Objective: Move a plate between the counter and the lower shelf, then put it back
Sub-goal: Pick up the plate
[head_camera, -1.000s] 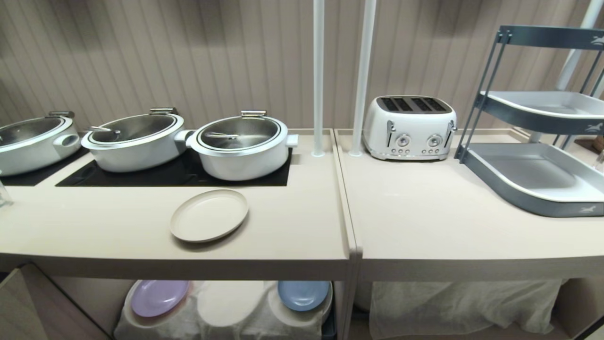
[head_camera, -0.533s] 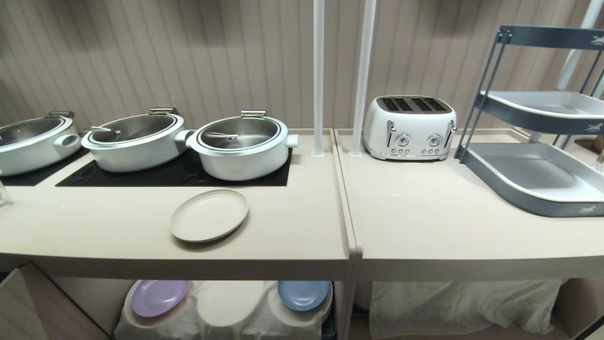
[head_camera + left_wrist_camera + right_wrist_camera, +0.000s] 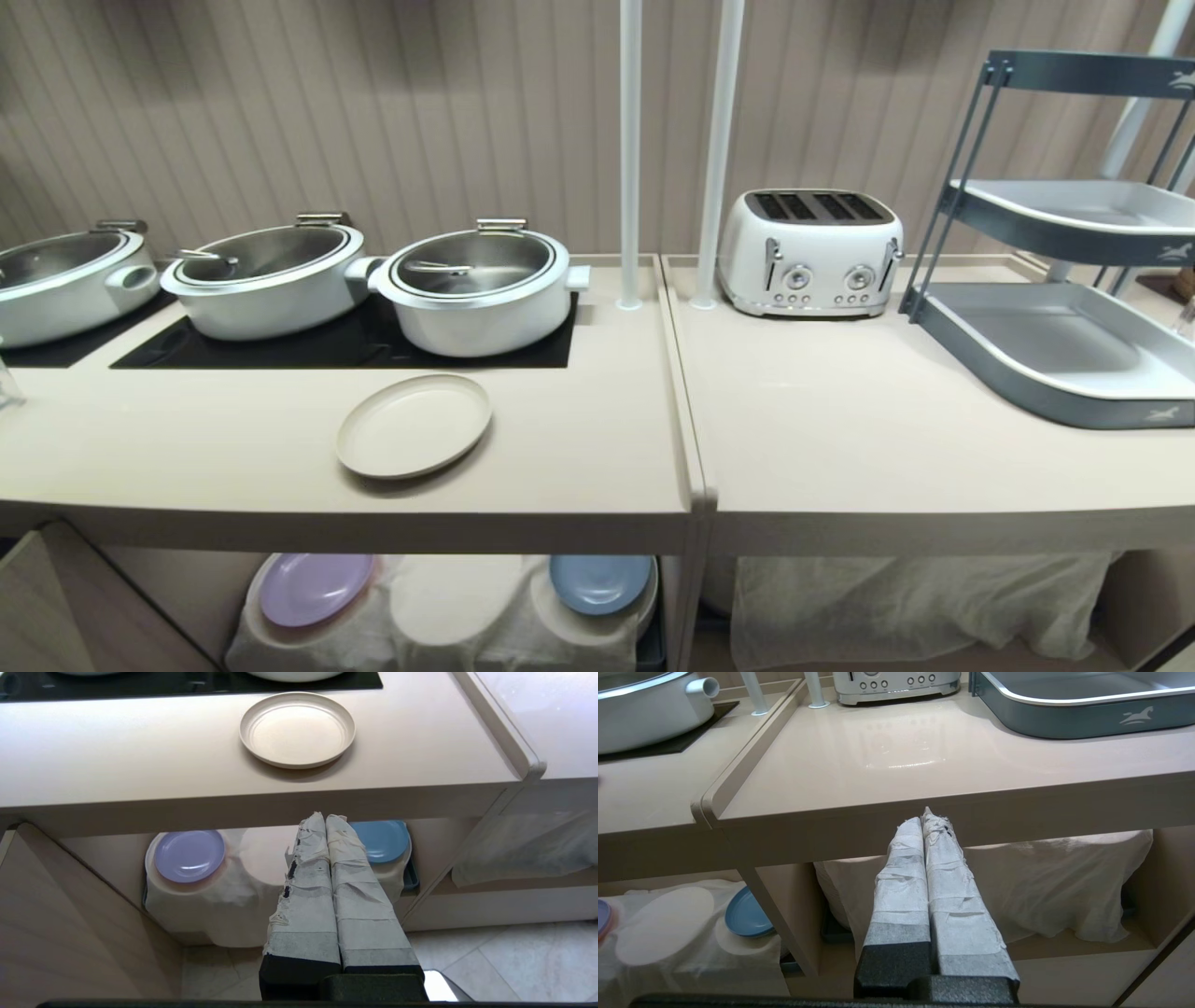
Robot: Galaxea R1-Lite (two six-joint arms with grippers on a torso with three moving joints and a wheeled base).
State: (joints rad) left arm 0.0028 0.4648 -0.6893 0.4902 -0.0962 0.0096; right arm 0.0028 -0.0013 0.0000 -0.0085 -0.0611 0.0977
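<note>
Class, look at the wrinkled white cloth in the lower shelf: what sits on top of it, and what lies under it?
On the cloth sit a lilac plate and a blue plate; the middle hump is bare. Whatever forms the three round humps is covered.

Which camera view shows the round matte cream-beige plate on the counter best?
The left wrist view: the round matte cream-beige plate shows nearly from above, with its whole rim and inner ring, beyond the shut left gripper. The head view shows the plate whole but at a flatter angle. The right wrist view does not show it.
</note>
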